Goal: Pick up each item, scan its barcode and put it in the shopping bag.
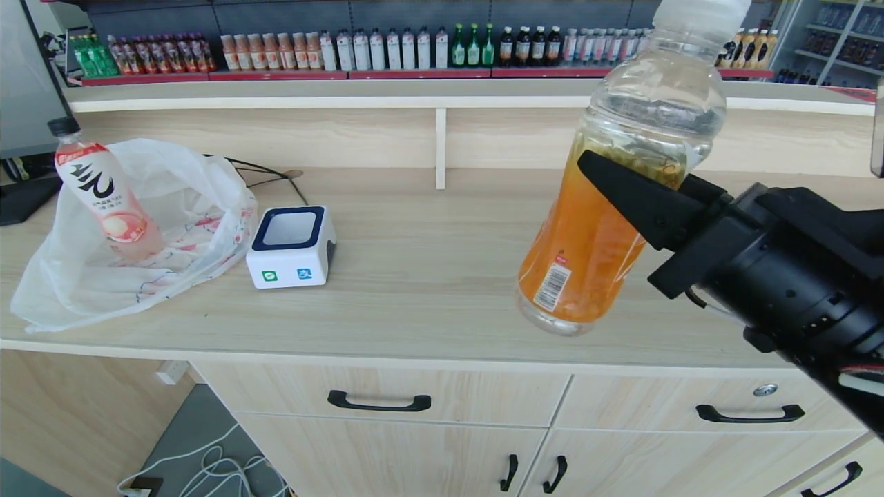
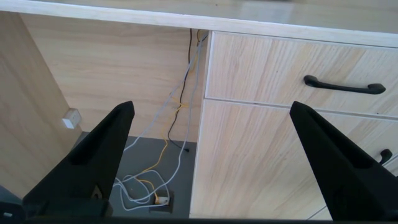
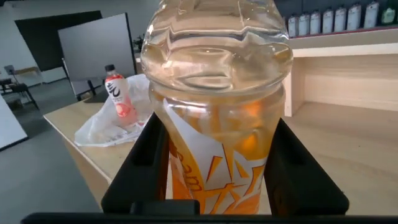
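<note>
One clear plastic bottle of orange drink [image 1: 587, 248] is hanging tilted over the wooden counter [image 1: 428, 276], the right claw [image 3: 219, 168] pinching its middle, and it is likely handling heavy, slick and slightly squashy.

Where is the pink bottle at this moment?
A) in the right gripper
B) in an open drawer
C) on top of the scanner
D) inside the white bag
D: the pink bottle stands inside the white bag; the right gripper holds the orange bottle.
</note>
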Robot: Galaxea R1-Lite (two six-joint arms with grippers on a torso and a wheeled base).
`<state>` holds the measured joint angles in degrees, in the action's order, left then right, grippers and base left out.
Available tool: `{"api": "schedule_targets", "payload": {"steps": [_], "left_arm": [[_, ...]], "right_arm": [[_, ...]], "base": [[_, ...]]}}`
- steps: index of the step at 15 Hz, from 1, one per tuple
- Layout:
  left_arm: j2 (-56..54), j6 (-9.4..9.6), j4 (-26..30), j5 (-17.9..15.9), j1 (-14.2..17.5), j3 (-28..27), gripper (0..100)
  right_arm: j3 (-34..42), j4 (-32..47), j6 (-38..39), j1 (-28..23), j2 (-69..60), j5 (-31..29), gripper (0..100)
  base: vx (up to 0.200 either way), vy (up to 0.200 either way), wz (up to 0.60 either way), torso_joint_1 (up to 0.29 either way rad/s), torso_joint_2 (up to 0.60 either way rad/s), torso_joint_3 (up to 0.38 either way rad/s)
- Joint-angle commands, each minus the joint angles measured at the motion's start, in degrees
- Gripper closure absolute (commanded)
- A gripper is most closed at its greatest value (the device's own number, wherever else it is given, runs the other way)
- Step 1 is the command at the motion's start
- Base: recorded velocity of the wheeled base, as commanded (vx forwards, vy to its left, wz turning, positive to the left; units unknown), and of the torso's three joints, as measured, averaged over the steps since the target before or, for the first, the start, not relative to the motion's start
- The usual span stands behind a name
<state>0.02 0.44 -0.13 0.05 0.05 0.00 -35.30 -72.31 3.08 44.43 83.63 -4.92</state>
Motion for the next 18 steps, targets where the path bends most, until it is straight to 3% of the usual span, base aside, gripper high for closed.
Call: {"api": "schedule_targets", "payload": {"steps": [1,2,7,14,18], "left_arm": [[-0.02,0.00,-0.04,0.04,0.04,0.00,0],[-0.02,0.00,-0.04,0.04,0.04,0.00,0],[-0.02,0.26,-0.04,-0.05,0.04,0.00,0],[-0.02,0.09,-0.04,0.04,0.04,0.00,0],[-0.02,0.00,-0.04,0.04,0.04,0.00,0]], "right_arm": [[0.50,-0.11,-4.75,-5.67,2.07,-0.52,100],[0.32,-0.20,-7.30,-8.22,2.77,-0.52,100],[0.59,-1.16,-8.89,-11.30,4.26,-1.75,100],[0.76,-2.74,-8.62,-11.56,4.53,-5.01,100],[0.59,-2.92,-8.53,-12.27,4.18,-5.01,100]], "base": [[0.000,0.000,0.00,0.000,0.00,0.000],[0.000,0.000,0.00,0.000,0.00,0.000],[0.000,0.000,0.00,0.000,0.00,0.000],[0.000,0.000,0.00,0.000,0.00,0.000],[0.000,0.200,0.00,0.001,0.00,0.006]]}}
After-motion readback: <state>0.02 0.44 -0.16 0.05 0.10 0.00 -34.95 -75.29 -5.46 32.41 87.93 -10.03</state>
